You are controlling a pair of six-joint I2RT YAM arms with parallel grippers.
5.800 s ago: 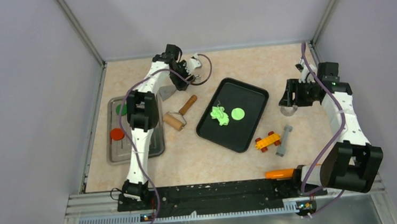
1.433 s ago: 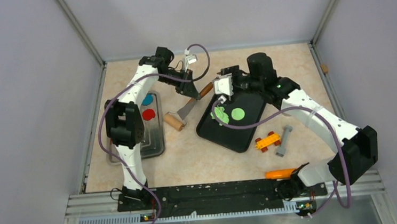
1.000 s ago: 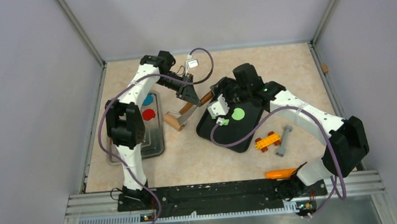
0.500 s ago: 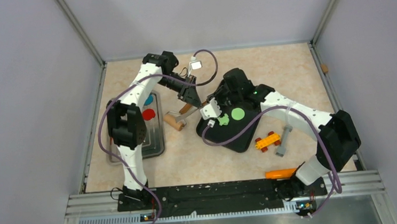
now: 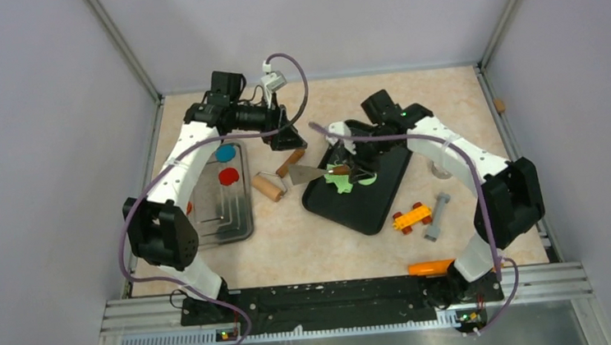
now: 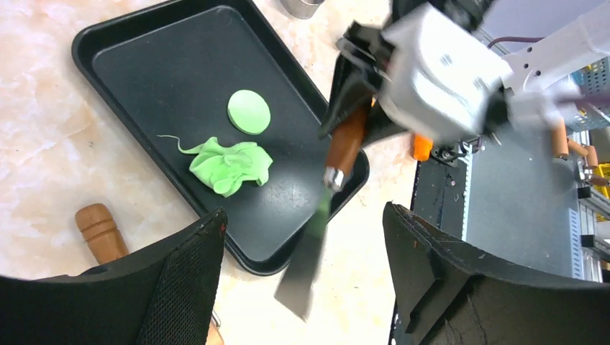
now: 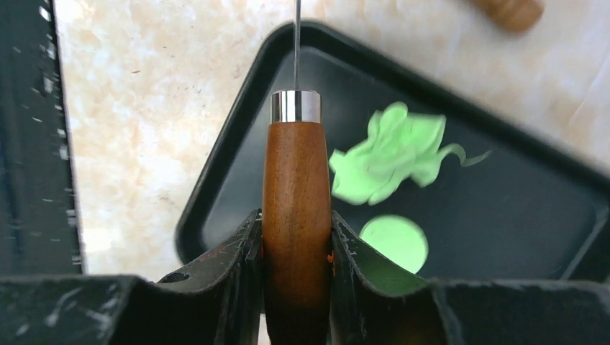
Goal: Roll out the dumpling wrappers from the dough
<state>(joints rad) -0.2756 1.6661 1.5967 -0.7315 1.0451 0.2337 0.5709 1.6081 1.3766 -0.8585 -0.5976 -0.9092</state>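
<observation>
Since half a second ago the scraper has changed hands. The left fingers have let go and drawn back; they stand released, wide apart, with nothing between them. The right fingers are clenched on the scraper's wooden handle, one on each side of it.

From above, the scraper hangs over the left part of the black tray, and its metal blade reaches out past the tray's left rim toward the pin lying on the surface. In the right wrist view the blade shows edge-on as a thin line.

The dough, a crumpled lime-green scrap with a thin tail, lies on the tray floor in its left half. The wrapper, one flat round green disc, lies just beside it, apart by a small gap; from above the right arm partly covers it.

At the left of the surface a metal tray holds a red disc and a blue disc.
</observation>
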